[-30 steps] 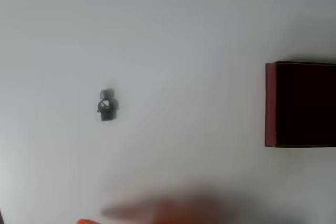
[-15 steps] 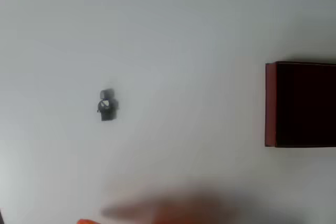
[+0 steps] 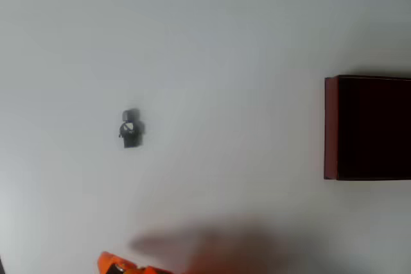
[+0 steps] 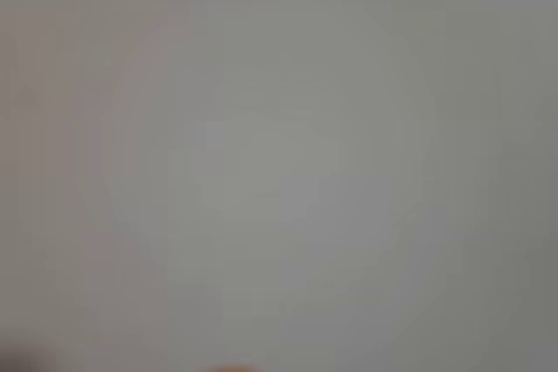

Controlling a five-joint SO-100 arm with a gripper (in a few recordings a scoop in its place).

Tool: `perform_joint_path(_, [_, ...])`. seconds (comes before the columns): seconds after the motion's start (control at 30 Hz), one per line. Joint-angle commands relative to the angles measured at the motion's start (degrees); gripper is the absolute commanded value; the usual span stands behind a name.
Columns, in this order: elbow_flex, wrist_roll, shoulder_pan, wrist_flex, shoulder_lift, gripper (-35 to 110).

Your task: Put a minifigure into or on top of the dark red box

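While the minifigure (image 3: 131, 128) lies alone on the white surface (image 3: 212, 43) in the overhead view, the dark red box (image 3: 367, 128) sits well apart from it at the right edge (cut off by the frame). An orange arm part (image 3: 122, 265) pokes in at the bottom edge beside a blurred reddish smear; whether the claw is parted or closed cannot be told.
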Motion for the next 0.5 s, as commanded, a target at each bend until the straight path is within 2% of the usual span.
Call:
perform_joint_path(0.0, [-2.11, 5.71, 4.83, 1.58, 0.70, 2])
perform_joint_path(0.1, [-1.32, 19.78, 8.26, 1.76, 0.70, 0])
perform_joint_path(0.17, [-3.60, 37.62, 10.72, 3.43, 0.70, 0])
perform_joint_path(0.23, [-7.12, 39.37, 10.90, 2.20, 0.70, 0])
perform_joint_path(0.33, [-11.51, 63.81, 11.07, 8.35, 0.70, 4])
perform_joint_path(0.47, [-11.25, 81.39, 13.62, 5.89, 0.62, 8])
